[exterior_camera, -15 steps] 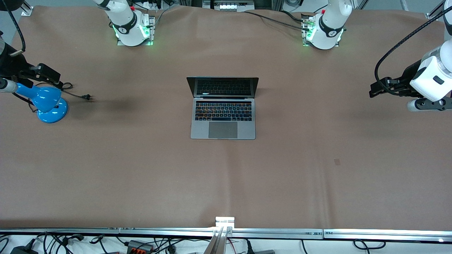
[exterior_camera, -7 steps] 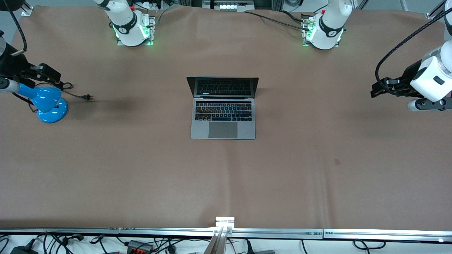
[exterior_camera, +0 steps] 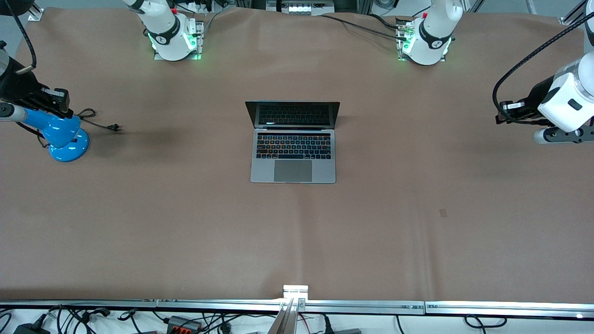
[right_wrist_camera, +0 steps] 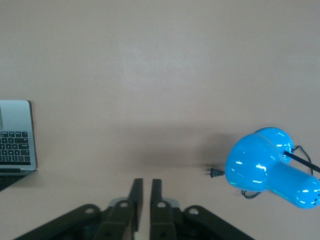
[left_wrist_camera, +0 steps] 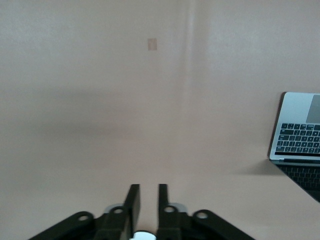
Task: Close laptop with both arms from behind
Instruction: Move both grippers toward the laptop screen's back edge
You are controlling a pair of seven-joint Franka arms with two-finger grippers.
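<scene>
Both arms nearly still at table ends since 1 s ago. MacBook laptop (exterior_camera: 293,141) mid-table, lid open, untouched. Left gripper (left_wrist_camera: 148,194) and right gripper (right_wrist_camera: 143,188) nearly closed, empty. Approach not started.

The laptop (left_wrist_camera: 300,132) and the blue lamp (right_wrist_camera: 272,170) are cut off by wrist-view edges.
</scene>
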